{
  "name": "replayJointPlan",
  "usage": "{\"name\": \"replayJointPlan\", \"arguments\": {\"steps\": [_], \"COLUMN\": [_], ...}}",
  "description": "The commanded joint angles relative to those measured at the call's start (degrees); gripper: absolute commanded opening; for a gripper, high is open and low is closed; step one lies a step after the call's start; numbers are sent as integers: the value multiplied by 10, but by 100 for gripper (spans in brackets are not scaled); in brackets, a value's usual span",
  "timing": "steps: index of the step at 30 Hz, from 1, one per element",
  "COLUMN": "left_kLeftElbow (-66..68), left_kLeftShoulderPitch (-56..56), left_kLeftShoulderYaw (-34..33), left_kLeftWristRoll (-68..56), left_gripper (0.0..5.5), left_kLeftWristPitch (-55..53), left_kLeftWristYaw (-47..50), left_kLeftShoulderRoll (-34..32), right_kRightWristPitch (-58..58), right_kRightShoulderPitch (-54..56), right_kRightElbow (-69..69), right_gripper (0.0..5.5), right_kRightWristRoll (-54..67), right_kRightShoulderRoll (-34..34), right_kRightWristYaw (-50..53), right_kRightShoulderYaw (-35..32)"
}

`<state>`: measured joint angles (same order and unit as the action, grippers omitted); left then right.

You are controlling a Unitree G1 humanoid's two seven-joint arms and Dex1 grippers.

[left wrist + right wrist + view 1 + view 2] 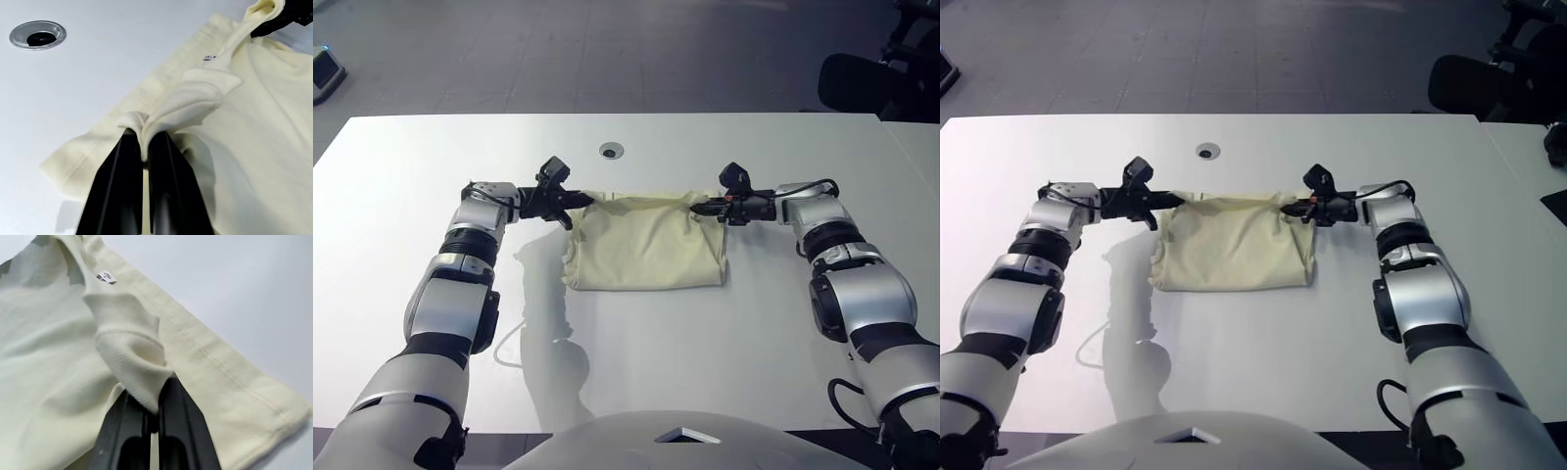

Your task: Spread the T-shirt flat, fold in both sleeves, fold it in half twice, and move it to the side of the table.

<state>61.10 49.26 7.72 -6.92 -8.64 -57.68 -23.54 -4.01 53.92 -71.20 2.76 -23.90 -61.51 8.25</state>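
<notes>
The jaws of my left gripper (144, 159) are closed tight on a bunched ridge of the pale yellow cotton T-shirt (641, 250), close to a stitched hem. Those of my right gripper (155, 413) are clamped on a roll of ribbed cloth, which I take for collar or cuff though I cannot tell which. Between the two pinches the shirt's far edge is raised off the flat white tabletop (411, 176), and the rest lies as a roughly rectangular, already doubled bundle in the middle, its near edge resting flat. My worry is the hold itself: each pinch takes only a small gather, and I cannot tell how many layers each one has. If I pull the arms apart or lift unevenly, one side could slip out, or a single layer could peel away and undo the folds. Dragging the bundle could also crumple the near edge. The small round metal cable port (612, 150) sits just beyond the far edge, so pushing forward risks catching the hem on it. There is broad bare surface on either side and toward me. A thin loop of shadow (504, 345) lies by my left forearm and a black chair (862, 83) stands beyond the far right corner.
</notes>
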Motion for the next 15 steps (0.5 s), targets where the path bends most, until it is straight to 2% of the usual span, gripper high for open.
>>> {"name": "replayJointPlan", "arguments": {"steps": [1, 6, 8, 11, 15], "left_kLeftElbow": [19, 15, -20, -185, -464], "left_kLeftShoulderPitch": [40, 50, 30, -58, -192], "left_kLeftShoulderYaw": [-36, -84, -79, -37, 22], "left_kLeftWristRoll": [-2, -9, 6, 37, 61], "left_gripper": [76, 162, 195, 243, 311], "left_kLeftWristPitch": [2, 4, 14, -3, -92], "left_kLeftWristYaw": [52, 123, 136, 120, 92], "left_kLeftShoulderRoll": [10, 3, -5, -21, -61], "right_kRightWristPitch": [18, 48, 66, 122, 174], "right_kRightShoulderPitch": [20, 19, 15, 9, 20], "right_kRightElbow": [-10, 6, 19, 41, 25], "right_gripper": [77, 160, 192, 239, 304], "right_kRightWristRoll": [6, 18, 11, -36, -111], "right_kRightShoulderRoll": [9, 23, 31, 43, 46], "right_kRightWristYaw": [126, 213, 218, 221, 257], "right_kRightShoulderYaw": [-51, -96, -95, -55, 3]}}
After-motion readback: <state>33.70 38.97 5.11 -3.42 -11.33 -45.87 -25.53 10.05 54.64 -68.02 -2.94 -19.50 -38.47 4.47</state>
